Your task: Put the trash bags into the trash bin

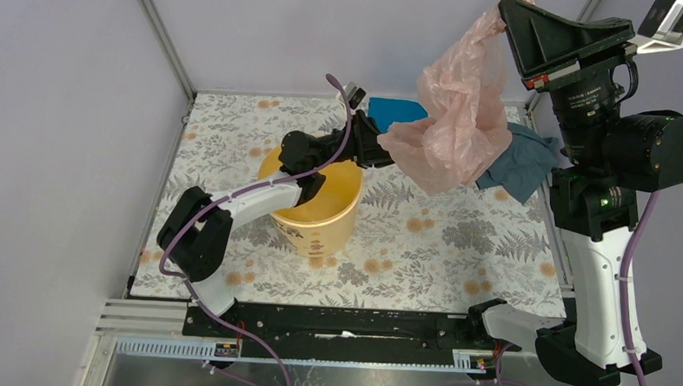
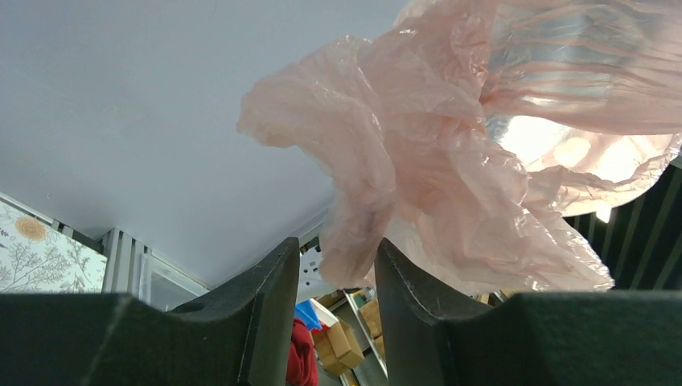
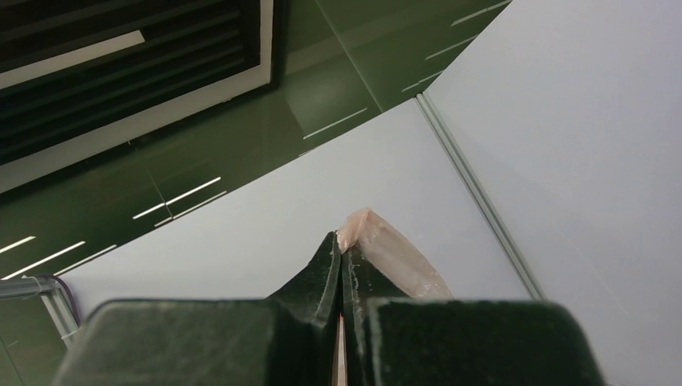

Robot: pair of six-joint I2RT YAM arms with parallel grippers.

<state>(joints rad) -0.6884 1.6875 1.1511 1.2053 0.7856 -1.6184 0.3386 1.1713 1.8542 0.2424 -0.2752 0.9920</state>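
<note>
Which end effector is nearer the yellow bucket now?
Left. The left end effector is just beyond the bucket's far-right rim; the right end effector is raised high, far right, pinching the pink bag.

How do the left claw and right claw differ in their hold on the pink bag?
The right claw is shut, pinching a corner of the pink bag; the left claw has its fingers apart, a fold of film between them. The right claw is raised high at the bag's top; the left claw sits lower, near the yellow bin, at the bag's lower end. Both wrist views look upward, and both claws meet the same bag.
</note>
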